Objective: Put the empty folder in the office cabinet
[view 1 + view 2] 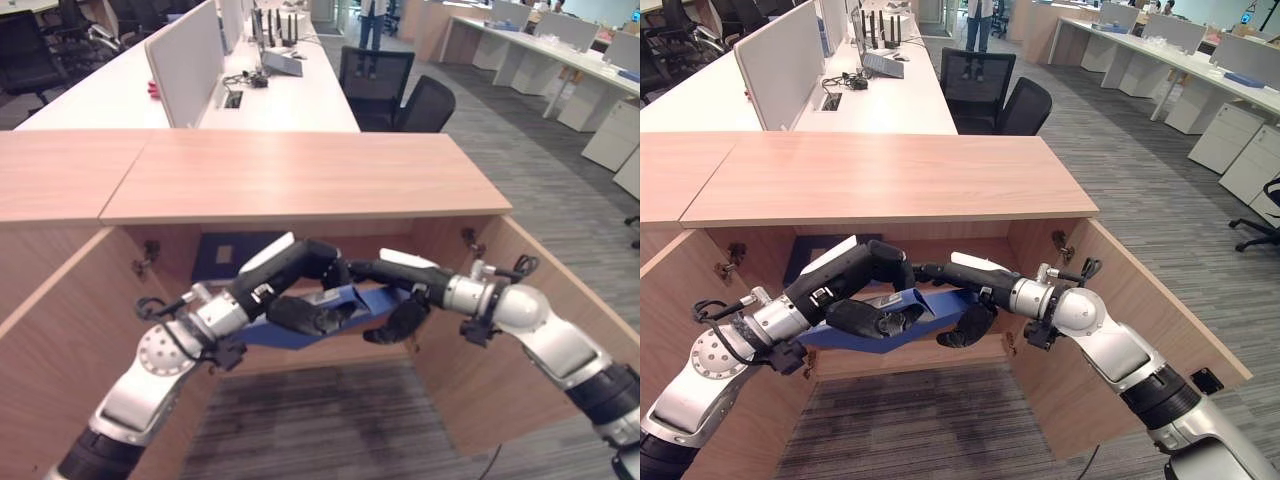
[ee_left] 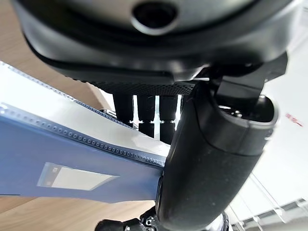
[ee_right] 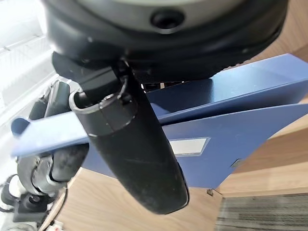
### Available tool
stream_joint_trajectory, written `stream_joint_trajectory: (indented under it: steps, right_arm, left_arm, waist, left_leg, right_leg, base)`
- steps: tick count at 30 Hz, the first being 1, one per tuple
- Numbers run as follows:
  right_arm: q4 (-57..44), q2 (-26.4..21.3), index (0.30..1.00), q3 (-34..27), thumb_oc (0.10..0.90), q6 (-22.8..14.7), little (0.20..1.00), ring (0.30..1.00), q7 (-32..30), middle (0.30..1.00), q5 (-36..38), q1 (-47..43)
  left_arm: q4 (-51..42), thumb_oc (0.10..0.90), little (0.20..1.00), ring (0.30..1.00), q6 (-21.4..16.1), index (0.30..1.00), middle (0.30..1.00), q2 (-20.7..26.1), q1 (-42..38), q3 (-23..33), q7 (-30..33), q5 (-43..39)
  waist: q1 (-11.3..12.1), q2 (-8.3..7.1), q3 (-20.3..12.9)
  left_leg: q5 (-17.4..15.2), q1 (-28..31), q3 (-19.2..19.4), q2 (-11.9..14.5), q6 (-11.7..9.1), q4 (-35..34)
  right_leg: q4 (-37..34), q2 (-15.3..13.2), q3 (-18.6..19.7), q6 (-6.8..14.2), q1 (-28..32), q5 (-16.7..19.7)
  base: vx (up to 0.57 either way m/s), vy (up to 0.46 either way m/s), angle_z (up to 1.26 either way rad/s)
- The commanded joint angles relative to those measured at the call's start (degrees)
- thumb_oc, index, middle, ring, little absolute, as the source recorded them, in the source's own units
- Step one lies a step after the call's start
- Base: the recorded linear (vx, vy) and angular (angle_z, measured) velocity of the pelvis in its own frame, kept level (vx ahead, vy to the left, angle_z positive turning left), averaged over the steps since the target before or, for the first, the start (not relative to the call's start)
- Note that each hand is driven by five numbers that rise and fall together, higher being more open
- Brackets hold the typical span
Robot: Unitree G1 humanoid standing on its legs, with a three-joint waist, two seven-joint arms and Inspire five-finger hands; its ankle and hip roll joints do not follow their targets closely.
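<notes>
One blue folder (image 1: 940,312), lying roughly flat, held in the left hand alone in the mouth of the open cabinet (image 1: 890,190), below its top panel and above the floor. A second dark blue folder lies flat on the shelf at the back of the cabinet.

Left hand (image 1: 872,318): fingers curled over the folder's far side, thumb on the other face. Left wrist view confirms it, thumb (image 2: 207,159) pressed against the blue cover by the label window, fingers behind the sheet. It has a grip.

Right hand (image 1: 970,322): thumb hangs below the folder's right end, fingers over the top. Right wrist view shows the thumb (image 3: 139,154) lying across the blue cover, not yet clamped on the folder.

Cabinet: light wood, two doors, left door (image 1: 680,310) and right door (image 1: 1140,310), both swung wide open. Top panel bare.

Room: open office, grey striped carpet (image 1: 940,430). One long white desk (image 1: 270,100) behind the cabinet with a divider screen (image 1: 185,60) and cables. Two black chairs (image 1: 395,85) at its right edge. More white desks (image 1: 560,65) along the right side. A person's legs (image 1: 372,25) at the far end.
</notes>
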Motion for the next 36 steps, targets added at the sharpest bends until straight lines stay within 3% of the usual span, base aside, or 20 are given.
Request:
stream_joint_trajectory:
  steps: [1, 2, 3, 4, 16, 18, 19, 21, 24, 29, 30, 31, 32, 33, 36]
  right_arm:
    - [-0.91, 3.02, 0.900, 3.96, 0.800, -4.46, 0.900, 0.900, -1.50, 0.900, -0.79, -6.86]
    - [-0.60, 3.34, 0.700, 4.66, 0.667, -4.58, 0.700, 0.700, -1.37, 0.700, -1.32, -7.18]
    - [-0.52, 3.38, 0.364, 4.72, 0.442, -4.61, 0.364, 0.364, -1.39, 0.364, -1.34, -7.25]
    - [-0.14, 3.95, 0.300, 5.45, 0.400, -4.62, 0.300, 0.300, -1.25, 0.300, -1.25, -7.35]
    - [6.82, 15.35, 0.300, 4.82, 0.400, -3.30, 0.300, 0.300, -4.13, 0.300, 10.01, 2.67]
    - [8.72, 18.96, 0.300, 3.29, 0.400, -3.15, 0.300, 0.300, -5.60, 0.300, 17.79, 6.68]
    - [8.70, 18.96, 0.300, 3.26, 0.400, -3.15, 0.300, 0.300, -5.60, 0.300, 17.85, 6.74]
    - [11.60, 23.30, 0.300, 2.09, 0.400, -4.04, 0.300, 0.300, -8.35, 0.300, 27.54, 11.13]
    - [13.77, 26.27, 0.300, 2.52, 0.400, -4.76, 0.300, 0.300, -9.71, 0.300, 33.92, 13.16]
    - [17.16, 27.00, 0.300, 4.27, 0.400, -3.09, 0.300, 0.300, -9.69, 0.300, 35.42, 16.57]
    - [17.21, 27.03, 0.300, 4.29, 0.400, -3.12, 0.300, 0.300, -9.68, 0.300, 35.41, 16.55]
    - [18.26, 26.27, 0.300, 4.41, 0.400, -2.35, 0.300, 0.300, -9.60, 0.300, 33.67, 17.67]
    - [18.26, 26.28, 0.300, 4.41, 0.400, -2.35, 0.300, 0.300, -9.60, 0.300, 33.67, 17.68]
    - [19.00, 25.87, 0.300, 4.31, 0.400, -2.20, 0.300, 0.300, -9.55, 0.300, 32.99, 18.20]
    - [21.59, 24.31, 0.300, 3.36, 0.400, -1.71, 0.300, 0.300, -9.35, 0.300, 28.50, 19.87]
  left_arm:
    - [-5.03, 0.400, 0.300, 0.300, -8.74, 0.300, 0.300, -6.17, -15.47, -1.31, 2.65, -12.41]
    - [-5.15, 0.400, 0.300, 0.300, -8.77, 0.300, 0.300, -6.19, -15.75, -1.43, 2.72, -12.41]
    - [-5.14, 0.400, 0.300, 0.300, -8.77, 0.300, 0.300, -6.19, -15.75, -1.41, 2.72, -12.41]
    - [-5.04, 0.400, 0.300, 0.300, -8.80, 0.300, 0.300, -6.36, -16.21, -1.93, 2.59, -12.85]
    - [-3.93, 0.400, 0.300, 0.300, -8.78, 0.300, 0.300, -6.15, -16.09, -3.23, 3.59, -14.56]
    - [-3.30, 0.400, 0.300, 0.300, -8.84, 0.300, 0.300, -6.93, -16.06, -3.47, 4.29, -14.84]
    - [-3.29, 0.400, 0.300, 0.300, -8.85, 0.300, 0.300, -6.91, -16.05, -3.54, 4.31, -14.84]
    - [-2.24, 0.400, 0.300, 0.300, -8.85, 0.300, 0.300, -7.91, -16.23, -4.23, 5.63, -14.99]
    - [-1.39, 0.400, 0.300, 0.300, -8.73, 0.300, 0.300, -8.17, -17.41, -5.62, 6.85, -14.84]
    - [-1.48, 0.400, 0.300, 0.300, -7.70, 0.300, 0.300, -6.32, -18.41, -7.14, 6.54, -14.30]
    - [-1.48, 0.463, 0.394, 0.394, -7.70, 0.394, 0.394, -6.30, -18.39, -7.12, 6.53, -14.30]
    - [-1.58, 0.675, 0.712, 0.712, -7.44, 0.712, 0.712, -5.42, -17.96, -7.23, 6.23, -13.85]
    - [-1.59, 0.748, 0.822, 0.822, -7.44, 0.822, 0.822, -5.42, -17.96, -7.23, 6.23, -13.85]
    - [-1.58, 0.800, 0.900, 0.900, -7.39, 0.900, 0.900, -4.68, -17.52, -6.93, 6.05, -13.06]
    - [-1.10, 0.800, 0.900, 0.900, -7.68, 0.900, 0.900, -2.36, -16.03, -5.13, 6.53, -7.92]
  waist:
    - [0.83, -0.76, -4.06]
    - [0.88, -0.74, -4.01]
    - [0.85, -0.74, -4.00]
    - [0.87, -0.67, -3.97]
    - [0.74, -0.31, -3.82]
    - [0.36, -0.20, -3.79]
    - [0.38, -0.23, -3.83]
    - [-0.12, -0.16, -3.73]
    - [-0.49, -0.13, -3.65]
    - [-0.75, -0.10, -3.38]
    - [-0.76, -0.11, -3.39]
    - [-0.73, -0.12, -3.39]
    - [-0.73, -0.12, -3.40]
    - [-0.66, -0.15, -3.40]
    - [-0.37, -0.33, -3.39]
  left_leg:
    - [-4.32, 0.03, -4.70, -0.29, -1.15, -0.42]
    - [-4.31, 0.03, -4.76, -0.33, -1.14, -0.42]
    - [-4.31, 0.03, -4.76, -0.33, -1.13, -0.42]
    - [-4.27, 0.02, -4.78, -0.35, -1.14, -0.42]
    - [-4.21, 0.16, -4.88, -0.35, -1.06, -0.42]
    - [-4.23, 0.21, -4.91, -0.35, -1.08, -0.42]
    - [-4.24, 0.21, -4.92, -0.35, -1.09, -0.42]
    - [-4.28, 0.27, -4.77, -0.34, -1.11, -0.42]
    - [-4.24, 0.26, -4.73, -0.35, -1.15, -0.42]
    - [-4.29, 0.33, -4.60, -0.33, -1.35, -0.42]
    - [-4.30, 0.33, -4.60, -0.33, -1.35, -0.42]
    - [-4.32, 0.36, -4.52, -0.31, -1.41, -0.42]
    - [-4.32, 0.35, -4.52, -0.31, -1.41, -0.42]
    - [-4.34, 0.37, -4.54, -0.28, -1.44, -0.42]
    - [-4.39, 0.40, -4.64, -0.21, -1.50, -0.42]
  right_leg:
    - [0.46, -1.40, -3.42, 3.23, 3.32, -3.75]
    - [0.46, -1.39, -3.41, 3.23, 3.33, -3.75]
    - [0.46, -1.39, -3.41, 3.23, 3.33, -3.75]
    - [0.46, -1.40, -3.45, 3.22, 3.32, -3.77]
    - [0.46, -1.40, -3.55, 3.00, 3.41, -3.73]
    - [0.46, -1.43, -3.51, 2.94, 3.47, -3.73]
    - [0.46, -1.43, -3.53, 2.94, 3.48, -3.74]
    - [0.46, -1.43, -3.52, 2.89, 3.46, -3.73]
    - [0.46, -1.40, -3.44, 2.86, 3.38, -3.69]
    - [0.46, -1.40, -3.42, 2.96, 3.35, -3.57]
    - [0.46, -1.40, -3.42, 2.96, 3.34, -3.58]
    - [0.46, -1.41, -3.53, 3.01, 3.36, -3.58]
    - [0.46, -1.41, -3.53, 3.01, 3.35, -3.58]
    - [0.46, -1.43, -3.56, 3.02, 3.39, -3.62]
    - [0.46, -1.41, -3.71, 3.05, 3.47, -3.70]
  base:
    - [0.00, 0.000, 0.00]
    - [0.00, 0.000, 0.00]
    - [0.00, 0.000, 0.00]
    - [0.00, 0.000, 0.00]
    - [0.00, 0.001, 0.01]
    - [0.00, 0.000, 0.00]
    - [0.00, 0.000, 0.00]
    - [0.00, 0.000, 0.00]
    - [0.00, 0.000, -0.01]
    - [0.00, 0.000, 0.00]
    - [0.00, 0.000, 0.00]
    - [0.00, 0.000, 0.00]
    - [0.00, 0.000, 0.00]
    - [0.00, 0.000, 0.00]
    - [0.01, -0.017, 0.04]
